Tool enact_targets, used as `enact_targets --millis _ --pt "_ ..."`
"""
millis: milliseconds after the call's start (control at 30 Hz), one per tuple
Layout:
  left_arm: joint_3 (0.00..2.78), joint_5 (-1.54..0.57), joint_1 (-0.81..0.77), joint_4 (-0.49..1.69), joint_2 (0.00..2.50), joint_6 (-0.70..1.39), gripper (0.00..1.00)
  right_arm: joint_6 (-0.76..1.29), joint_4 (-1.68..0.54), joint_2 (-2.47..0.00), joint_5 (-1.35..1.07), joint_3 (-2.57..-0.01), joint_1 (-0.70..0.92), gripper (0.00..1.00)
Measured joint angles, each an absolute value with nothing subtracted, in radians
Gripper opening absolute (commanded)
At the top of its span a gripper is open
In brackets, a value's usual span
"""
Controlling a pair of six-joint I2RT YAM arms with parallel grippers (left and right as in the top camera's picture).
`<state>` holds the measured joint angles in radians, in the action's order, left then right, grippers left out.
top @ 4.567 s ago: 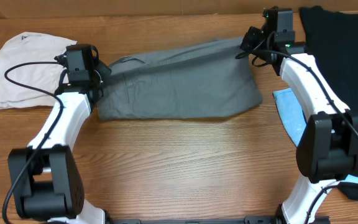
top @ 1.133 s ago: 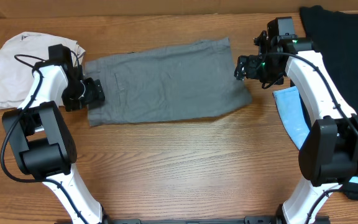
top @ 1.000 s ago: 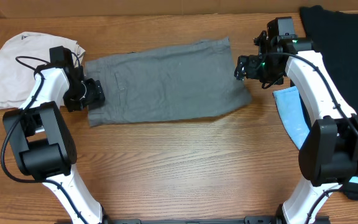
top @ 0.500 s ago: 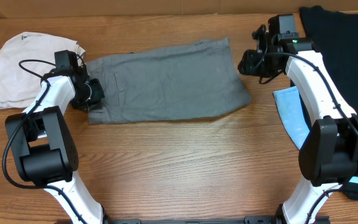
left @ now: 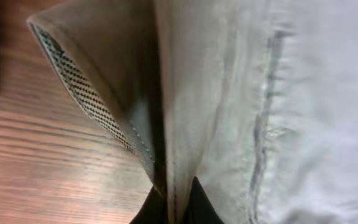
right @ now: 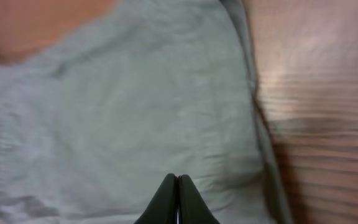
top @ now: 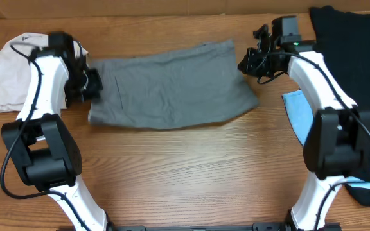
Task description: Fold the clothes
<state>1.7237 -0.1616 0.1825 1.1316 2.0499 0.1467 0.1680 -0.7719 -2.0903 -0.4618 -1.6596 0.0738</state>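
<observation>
Shorts (top: 172, 86), medium grey and soft, lie flat with faint wrinkles on the far middle of the table (top: 185, 167). They sit between a white garment (top: 11, 70) on the left and a black garment (top: 352, 38) on the right. Their long axis runs left to right, the right end tilted slightly farther. A stitched pocket seam sits near the left end. The left gripper (top: 87, 85) pinches a raised fold at the left edge, its fingers tight together. The right gripper (top: 243, 64) is likewise closed but empty, just above the cloth at the right edge.
</observation>
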Motion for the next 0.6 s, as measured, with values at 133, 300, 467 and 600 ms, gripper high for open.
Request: enact_targets --millis 133,300,467,600 --pt "1.85 -0.167 0.176 1.219 2.049 0.129 0.04 0.181 -0.773 -2.174 -0.473 -1.653 0.074 0.04" --pt "1.966 -0.184 0.147 1.273 2.049 0.102 0.04 0.199 -0.787 -2.214 -0.494 -1.647 0.078 0.04" --pt "2.059 -0.187 0.084 1.287 2.049 0.078 0.04 0.216 -0.797 -2.223 -0.512 -1.647 0.105 0.04" --pt "2.106 -0.191 0.032 1.271 2.049 0.075 0.04 0.24 -0.801 -2.223 -0.521 -1.647 0.129 0.04"
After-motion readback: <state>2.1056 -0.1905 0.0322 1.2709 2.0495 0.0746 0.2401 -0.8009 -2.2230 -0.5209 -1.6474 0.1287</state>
